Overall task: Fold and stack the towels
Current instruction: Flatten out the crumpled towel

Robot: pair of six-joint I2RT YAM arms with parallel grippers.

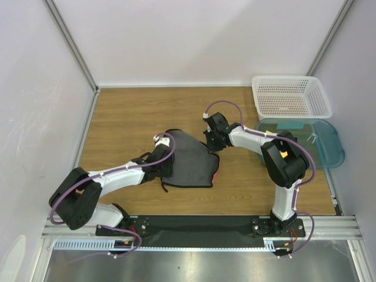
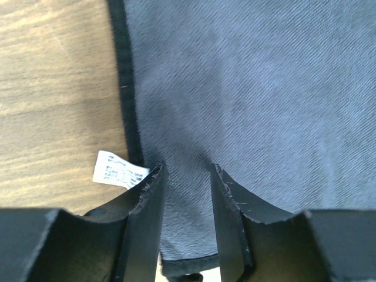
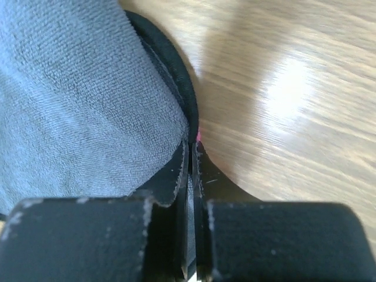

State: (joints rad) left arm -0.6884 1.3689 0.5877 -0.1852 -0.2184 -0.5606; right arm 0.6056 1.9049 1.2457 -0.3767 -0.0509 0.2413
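One towel (image 1: 191, 157) lies dark side up in the middle of the table, a sliver of pink showing at its right edge (image 1: 215, 176). My left gripper (image 1: 166, 169) sits at the towel's left border. In the left wrist view its jaws (image 2: 187, 170) stand apart, with the grey cloth (image 2: 252, 88) and its black hem between them. A white care label (image 2: 120, 169) sticks out beside the left finger. My right gripper (image 1: 211, 147) is at the towel's far right corner. Seen from the right wrist, it (image 3: 192, 147) is shut on the black-edged border of the towel (image 3: 76, 100).
A white lattice basket (image 1: 291, 79) stands at the back right, with a teal translucent tub (image 1: 329, 141) just in front of it. White walls close the table on the left, back and right. Bare wood (image 3: 294, 88) lies to the right of the right gripper.
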